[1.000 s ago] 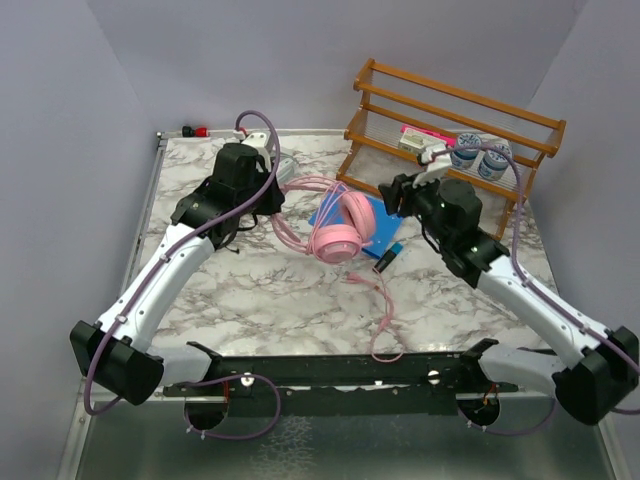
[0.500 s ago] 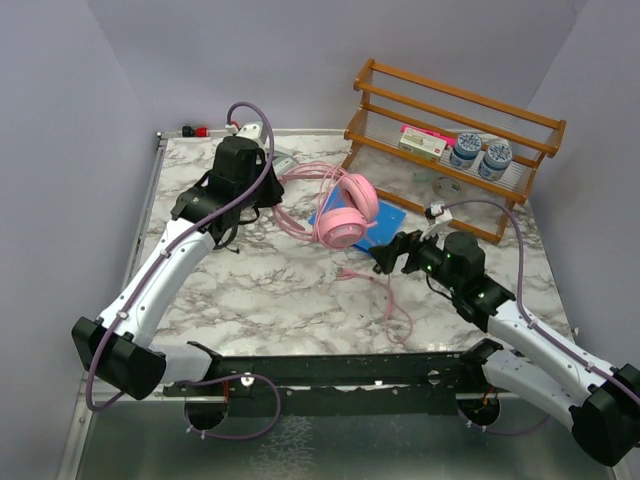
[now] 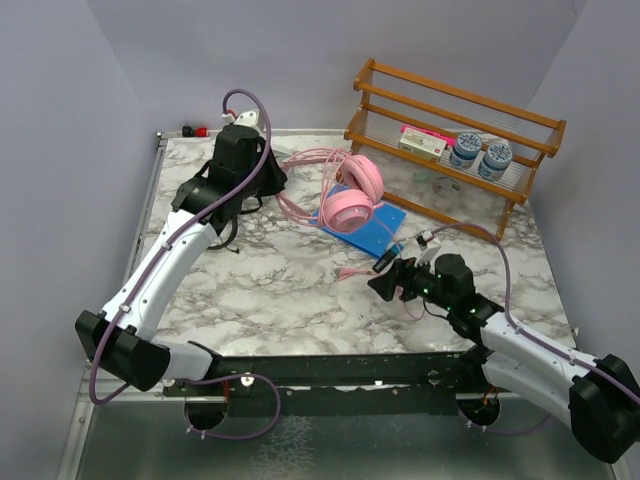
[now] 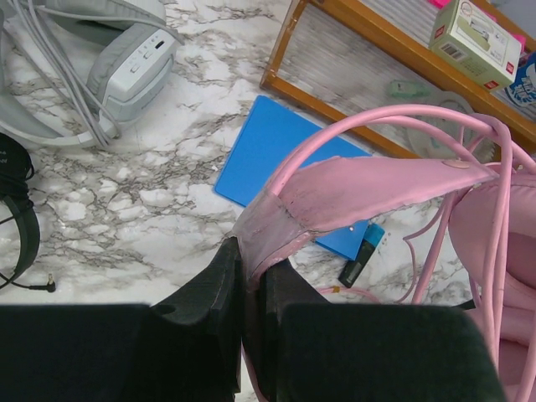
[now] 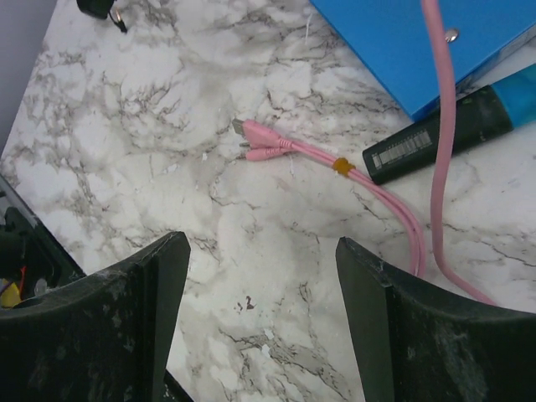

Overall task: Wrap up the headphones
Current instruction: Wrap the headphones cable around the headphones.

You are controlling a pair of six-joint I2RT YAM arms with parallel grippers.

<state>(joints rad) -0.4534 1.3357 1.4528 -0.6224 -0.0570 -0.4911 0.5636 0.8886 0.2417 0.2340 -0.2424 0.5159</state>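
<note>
The pink headphones (image 3: 355,195) hang over the blue pad, lifted by their band. My left gripper (image 3: 272,182) is shut on the end of the pink headband (image 4: 368,188), with the pink cable looped beside it. The pink cable (image 3: 360,270) trails down to its plugs (image 5: 260,142) on the marble. My right gripper (image 3: 385,283) is open and empty, low over the table just short of the plugs (image 5: 264,251). The grey-white headphones (image 4: 126,63) and part of the black pair (image 4: 17,226) lie at the back left, hidden under my left arm in the top view.
A blue pad (image 3: 365,225) lies mid-table with a black and blue marker (image 5: 444,134) at its near corner. A wooden rack (image 3: 450,120) with a box and two jars stands at the back right. Grey walls close in both sides.
My left gripper has lifted the pink headphones up and toward the back. My right arm has pulled back from them and dropped low near the cable's plug end.
</note>
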